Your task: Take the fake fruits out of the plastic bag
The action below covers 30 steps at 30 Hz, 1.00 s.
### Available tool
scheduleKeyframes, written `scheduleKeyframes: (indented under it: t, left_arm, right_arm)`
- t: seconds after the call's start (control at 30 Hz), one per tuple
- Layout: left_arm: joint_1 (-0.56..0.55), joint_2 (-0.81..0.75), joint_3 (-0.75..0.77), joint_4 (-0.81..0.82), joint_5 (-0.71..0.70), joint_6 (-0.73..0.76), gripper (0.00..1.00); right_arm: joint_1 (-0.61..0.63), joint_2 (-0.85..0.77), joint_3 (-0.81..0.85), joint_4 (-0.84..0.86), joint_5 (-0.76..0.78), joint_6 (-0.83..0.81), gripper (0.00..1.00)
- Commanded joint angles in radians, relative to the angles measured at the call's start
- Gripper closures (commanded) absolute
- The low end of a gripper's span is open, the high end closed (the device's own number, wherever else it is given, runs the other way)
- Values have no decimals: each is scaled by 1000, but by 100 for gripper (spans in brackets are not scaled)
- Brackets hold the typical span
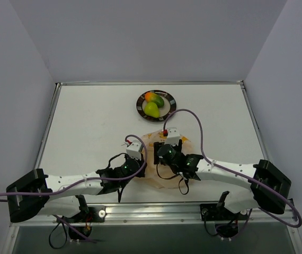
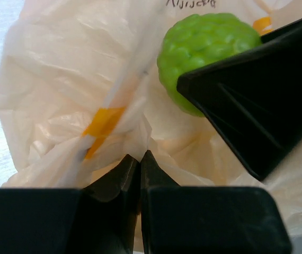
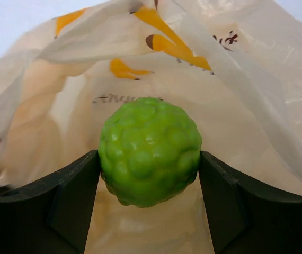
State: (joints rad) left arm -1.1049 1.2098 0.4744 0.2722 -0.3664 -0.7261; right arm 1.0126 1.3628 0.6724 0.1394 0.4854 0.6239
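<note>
**Top external view**
- Table: pale surface, walled on three sides.
- Plate: round, dark-rimmed, upper centre of the frame, close to the right arm.
- On the plate: mango shape, orange-red and green, towards the top. The yellow-green pear shape lies just below it and touches it.
- Plastic bag: peach, crumpled, at the centre of the frame, below the plate. Its middle is covered by the right wrist.
- Left arm: reaches in from the lower left, with its wrist over the bag's left edge.
- Right arm: reaches in from the lower right, with its wrist over the bag's middle.
- The claw tips are too small to read from here.

**Left wrist view**
- Left gripper: at the bottom centre of the frame. Its two black tips are pressed together and pinch a fold of the bag film.
- Round green fruit: knobbly, at the upper right, lying against the bag's inner film. A dark finger of the other claw crosses in front of it.

**Right wrist view**
- Right gripper: its fingers sit at the lower left and lower right of the frame and clamp the round green fruit, touching it on both sides.
- The fruit is at the centre of the frame, inside the bag's open mouth. Film with orange-yellow marks rises behind and around it.
</note>
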Motion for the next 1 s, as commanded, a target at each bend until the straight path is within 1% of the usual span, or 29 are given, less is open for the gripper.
scheduleKeyframes:
  t: [0.0, 0.1, 0.13, 0.2, 0.23, 0.33, 0.5, 0.63, 0.73, 0.77, 0.8, 0.87, 0.9, 0.97]
  left_arm:
    - [-1, -7, 53, -14, -49, -7, 98]
    - [0, 3, 61, -22, -52, -15, 98]
    - [2, 10, 61, -25, -51, -16, 98]
    - [2, 16, 66, -36, -52, -21, 98]
    - [2, 14, 69, -42, -55, -22, 98]
    - [4, -10, 69, -76, -84, -26, 98]
    - [13, -71, 47, -146, -124, -29, 98]
    - [14, -105, 15, -192, -135, -47, 98]
    - [13, -130, 1, -243, -144, -52, 98]
    - [13, -136, 3, -257, -155, -50, 98]
    - [11, -148, 1, -271, -158, -52, 98]
    - [11, -156, -6, -271, -160, -50, 98]
    - [11, -158, -8, -271, -155, -50, 98]
    - [11, -156, -11, -271, -151, -49, 98]
  right_arm:
    - [26, -115, -13, 74, -86, -55, 59]
    - [29, -188, -36, 109, -134, -79, 59]
    - [27, -198, -39, 118, -172, -85, 59]
    - [27, -206, -30, 127, -226, -111, 58]
    - [27, -205, -22, 126, -278, -119, 58]
    - [29, -212, -10, 144, -344, -135, 58]
    - [26, -286, 29, 126, -326, -150, 59]
    - [-5, -304, 128, 77, -240, -223, 61]
    - [-130, -255, 213, 57, -241, -262, 61]
    - [-172, -223, 246, 71, -255, -274, 62]
    - [-245, -205, 257, 94, -280, -277, 62]
    - [-307, -145, 292, 159, -291, -282, 62]
    - [-351, -118, 303, 182, -281, -288, 62]
    - [-399, -22, 332, 224, -223, -296, 61]
